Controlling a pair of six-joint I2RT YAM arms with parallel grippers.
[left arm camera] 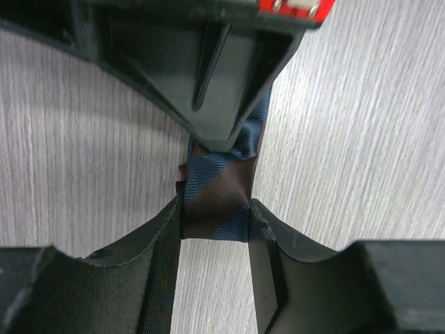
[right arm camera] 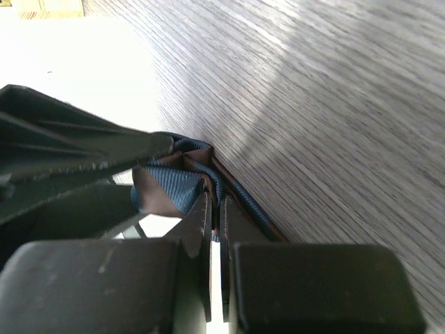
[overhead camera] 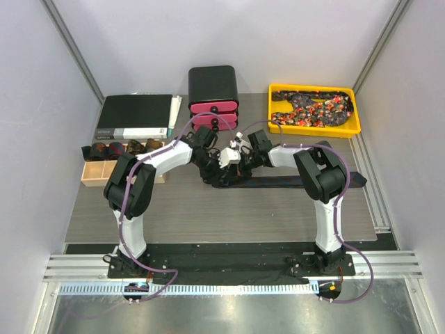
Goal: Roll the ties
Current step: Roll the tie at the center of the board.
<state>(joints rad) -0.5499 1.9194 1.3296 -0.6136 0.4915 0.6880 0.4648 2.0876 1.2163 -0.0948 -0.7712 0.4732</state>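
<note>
Our left claw [left arm camera: 214,221] clamps the started coil of the navy tie [left arm camera: 217,182] on the tabletop [overhead camera: 208,212]; our right claw [right arm camera: 215,203] pinches its fabric, the tail running toward 3 o'clock. We judge the rolling just begun: next comes another turn under even tension.

Even, bright light from above fills the overhead view, which is sharp all over, with only faint soft shadows on the table [overhead camera: 208,209] and a pale sheen on the metal ledge [overhead camera: 229,316] at the near edge. In the left wrist view the tie [left arm camera: 215,202] is crisp while the close foreground blurs. The right wrist view burns out to white at upper left, a broad soft shadow lies across the table, and the far grain smears.
</note>
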